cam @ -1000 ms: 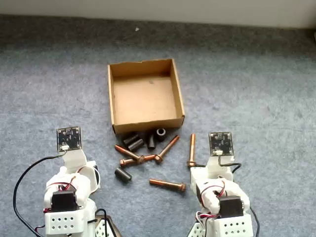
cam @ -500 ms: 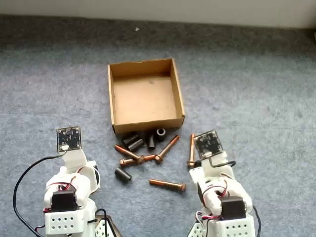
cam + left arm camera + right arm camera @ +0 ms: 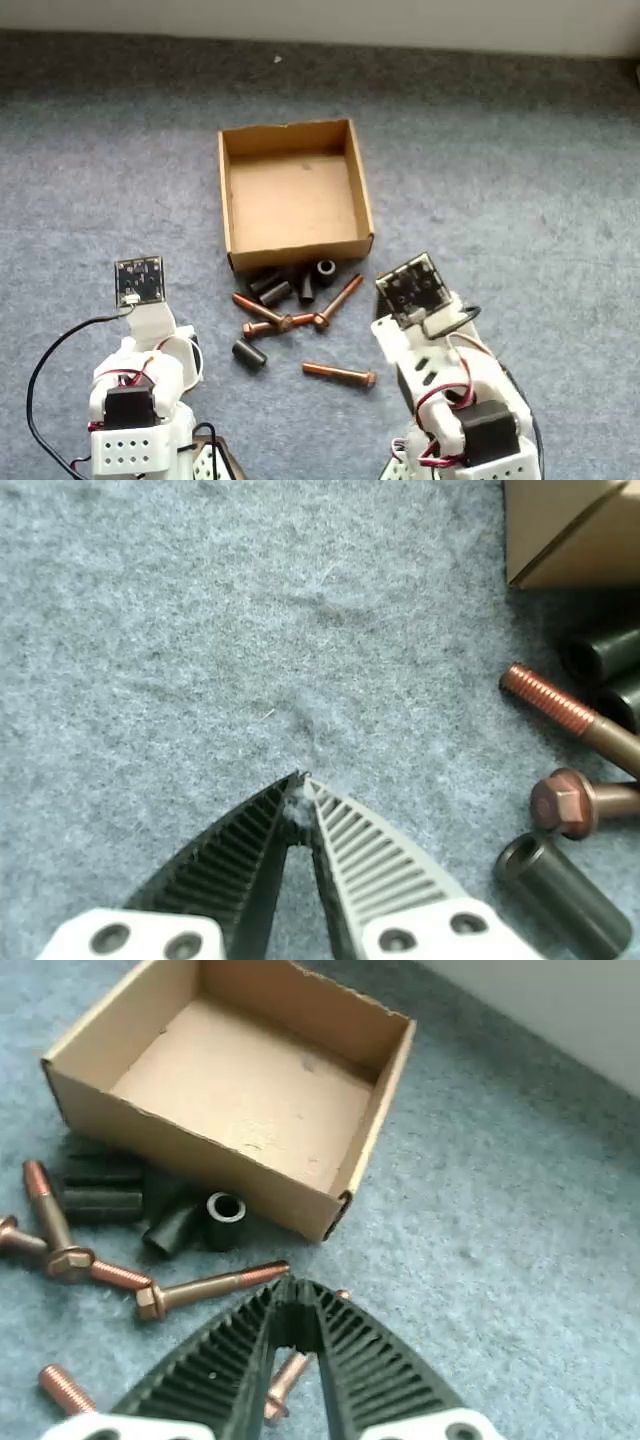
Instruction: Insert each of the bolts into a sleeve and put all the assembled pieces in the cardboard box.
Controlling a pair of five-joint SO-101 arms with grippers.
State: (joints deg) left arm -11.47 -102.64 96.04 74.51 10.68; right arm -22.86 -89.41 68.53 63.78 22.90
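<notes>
Lying loose — copper bolts (image 3: 340, 373), black sleeves (image 3: 249, 354)

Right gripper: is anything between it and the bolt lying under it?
Nothing visible. The right gripper is shut well above that bolt, which lies by itself on the carpet, apart from the sleeves.

On carpet (image 3: 520, 180): box (image 3: 290, 200) sat at middle, behind loose parts. sleeves (image 3: 268, 282) bunched against box's near wall. bolts (image 3: 260, 309) lay crossed just before them. stray sleeve (image 3: 249, 354) lay apart, nearer left arm (image 3: 135, 390). lone bolt (image 3: 340, 373) lay nearest, just beside right arm (image 3: 450, 390).
</notes>
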